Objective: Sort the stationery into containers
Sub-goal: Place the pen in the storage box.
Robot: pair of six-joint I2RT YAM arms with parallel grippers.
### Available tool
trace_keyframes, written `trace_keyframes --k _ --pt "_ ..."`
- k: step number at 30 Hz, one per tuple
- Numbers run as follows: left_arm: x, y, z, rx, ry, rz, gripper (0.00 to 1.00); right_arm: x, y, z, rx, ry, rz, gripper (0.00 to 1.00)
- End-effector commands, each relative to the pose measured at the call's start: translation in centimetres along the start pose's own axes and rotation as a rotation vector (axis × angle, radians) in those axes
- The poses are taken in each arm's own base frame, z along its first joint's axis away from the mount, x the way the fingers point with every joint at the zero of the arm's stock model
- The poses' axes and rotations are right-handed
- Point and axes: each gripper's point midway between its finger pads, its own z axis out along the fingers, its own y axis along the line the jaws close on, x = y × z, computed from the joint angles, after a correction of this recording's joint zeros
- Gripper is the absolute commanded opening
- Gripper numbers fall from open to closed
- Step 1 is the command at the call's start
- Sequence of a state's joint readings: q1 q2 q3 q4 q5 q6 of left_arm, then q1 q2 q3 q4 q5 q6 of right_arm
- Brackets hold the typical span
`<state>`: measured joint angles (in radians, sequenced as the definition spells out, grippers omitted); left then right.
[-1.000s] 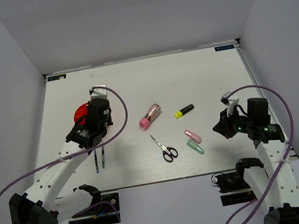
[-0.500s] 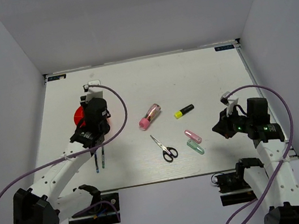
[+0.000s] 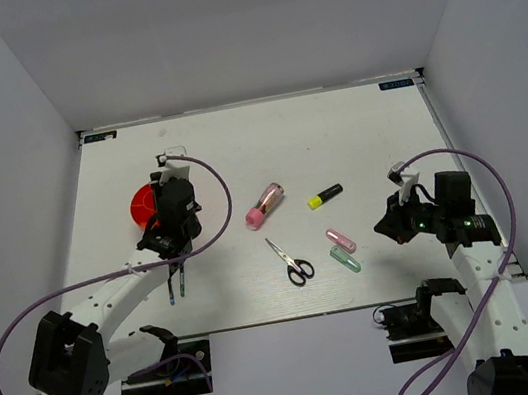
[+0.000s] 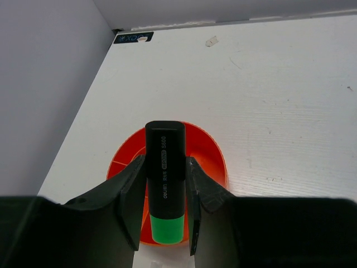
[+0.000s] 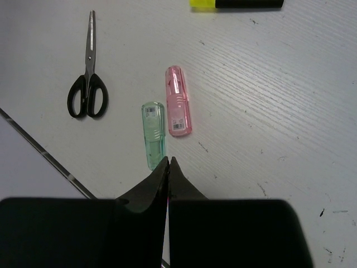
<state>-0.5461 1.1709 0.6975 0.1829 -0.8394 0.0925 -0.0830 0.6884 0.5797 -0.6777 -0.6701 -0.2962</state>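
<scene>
**Marker held at the pot's near rim, green end aimed down**

The white table (image 3: 335, 135) is seen from above, with the loose stationery gathered right of centre and the red-orange pot (image 3: 144, 205) set well apart on the left side. The pot is partly covered by the left arm in the overhead view. In the left wrist view its round rim and inner dividers are shown ahead of and below the fingers.

The left gripper (image 4: 164, 162) is clamped on the green-capped marker (image 4: 165, 167), one finger pressed to each side of the barrel. The right gripper (image 5: 168, 163) is closed on nothing, its tips brought together well above the table.

The marker's long axis is run roughly upright across the fingers. The green cap is turned down toward the pot, and the black end is pointed up. The pot lies slightly beyond and beneath the tips. A short advance and a lowering are judged to be what is called for before release. Which compartment is being aimed at cannot be told.

The left arm is far nearer the pot. The rest is nearer the right arm: the scissors (image 5: 88, 89), the pink tube (image 3: 263, 206), the yellow-capped highlighter (image 3: 325, 195), then the pink capsule (image 5: 178, 109) and the pale-green capsule (image 5: 153, 134), laid side by side just ahead of the closed right tips.
</scene>
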Motion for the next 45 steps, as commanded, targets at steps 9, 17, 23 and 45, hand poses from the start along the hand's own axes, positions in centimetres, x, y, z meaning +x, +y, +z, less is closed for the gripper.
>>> trace_keyframes --k 9,17,23,45 --pt "0.4 -0.3 0.8 -0.020 -0.028 -0.004 0.00 -0.8 1.1 -0.1 -0.069 -0.031 -0.081 0.00" --pt "2.0 -0.4 1.2 -0.033 -0.009 0.018 0.03 -0.7 1.3 -0.2 -0.083 -0.028 -0.085 0.01" --pt "2.6 -0.5 1.3 -0.032 -0.004 0.020 0.06 -0.7 1.5 -0.2 -0.091 -0.025 -0.083 0.01" --pt "3.4 -0.5 2.1 -0.048 -0.006 0.069 0.12 -0.5 1.7 -0.1 -0.108 -0.023 -0.086 0.02"
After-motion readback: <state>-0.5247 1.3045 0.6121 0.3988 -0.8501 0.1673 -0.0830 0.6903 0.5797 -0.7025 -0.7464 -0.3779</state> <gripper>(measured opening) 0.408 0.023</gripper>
